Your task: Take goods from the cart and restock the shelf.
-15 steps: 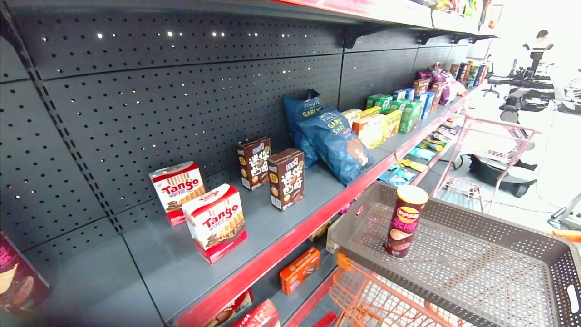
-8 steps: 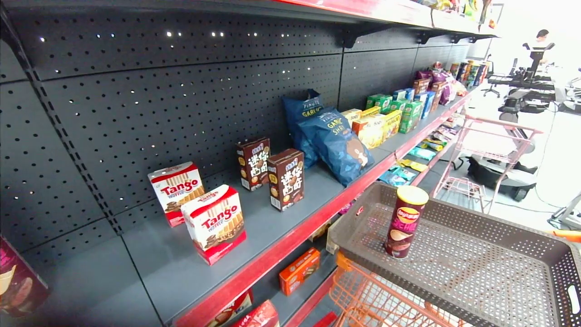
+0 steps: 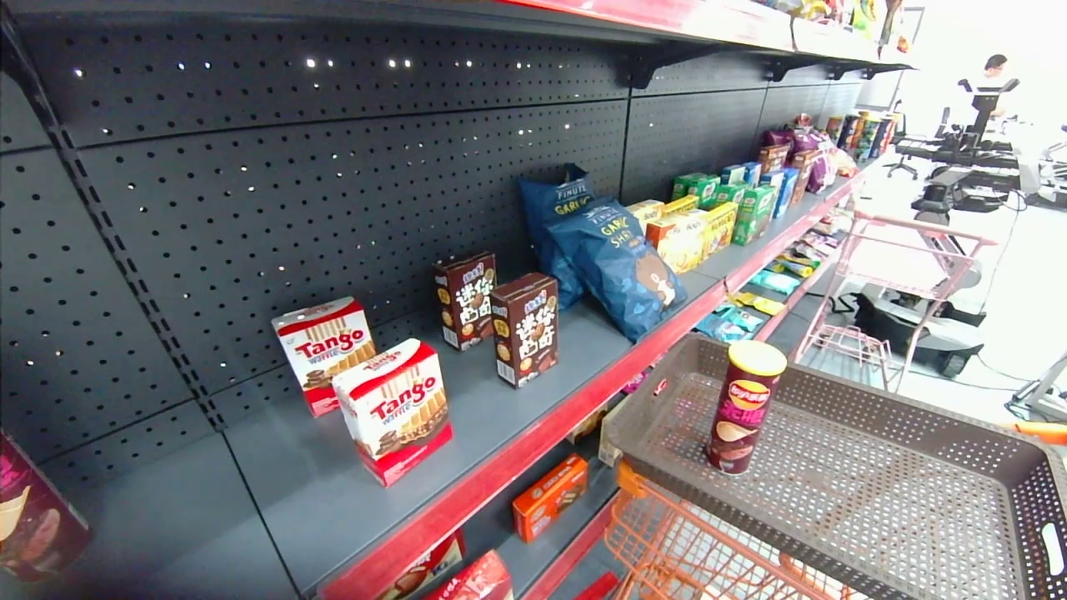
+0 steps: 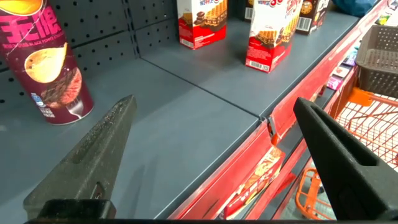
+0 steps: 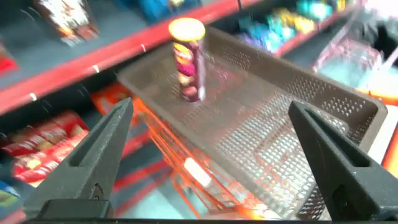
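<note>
A maroon chips can with a yellow lid stands upright in the brown perforated tray on top of the orange cart. In the right wrist view the same can stands in the tray, some way ahead of my right gripper, which is open and holds nothing. My left gripper is open over the grey shelf board. A second maroon chips can stands upright on that board, off to one side of the fingers and apart from them. That can shows at the shelf's far left.
On the shelf stand two red-and-white wafer boxes, two brown boxes and blue snack bags; more goods follow to the right. Bare board lies between the left can and the wafer boxes. A pink cart stands farther down the aisle.
</note>
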